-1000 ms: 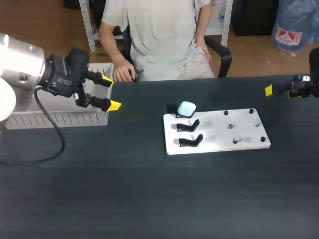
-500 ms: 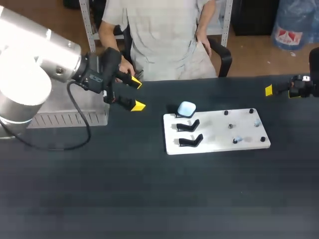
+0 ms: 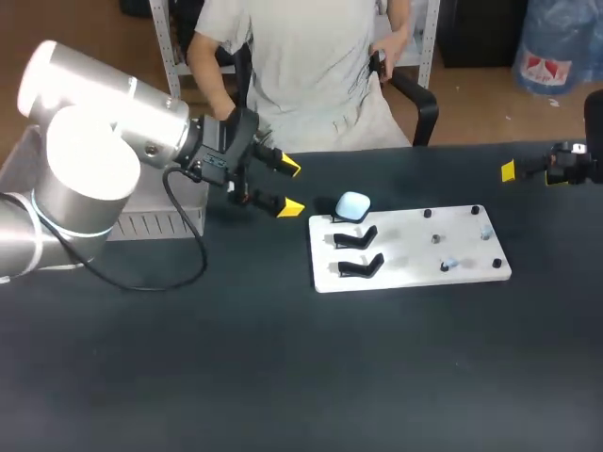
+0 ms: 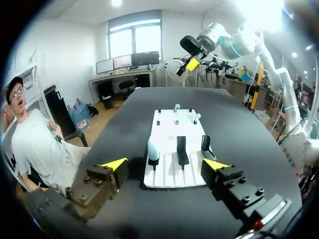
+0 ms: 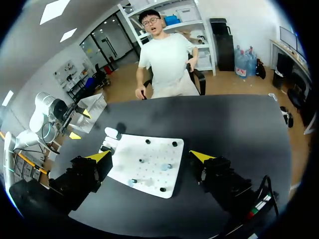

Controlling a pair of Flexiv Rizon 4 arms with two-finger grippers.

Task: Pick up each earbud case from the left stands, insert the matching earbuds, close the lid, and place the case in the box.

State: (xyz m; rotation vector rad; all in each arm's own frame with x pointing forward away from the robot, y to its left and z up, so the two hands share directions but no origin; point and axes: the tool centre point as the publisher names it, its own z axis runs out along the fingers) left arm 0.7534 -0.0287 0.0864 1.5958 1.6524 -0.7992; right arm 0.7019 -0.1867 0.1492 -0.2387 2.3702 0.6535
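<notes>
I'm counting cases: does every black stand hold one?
No, the pale blue rounded earbud case sits on one; the other two black stands are bare.

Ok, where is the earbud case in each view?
Head view: earbud case on the far stand at the white board's left end.
Left wrist view: case ahead of the left tool, on an end stand.
Right wrist view: case beyond the right tool, at the board's corner.
Landmark: white board.

A black table (image 3: 283, 377) bears a flat white board (image 3: 405, 247) right of its middle; small black pegs (image 3: 475, 210) stud the board.
</notes>
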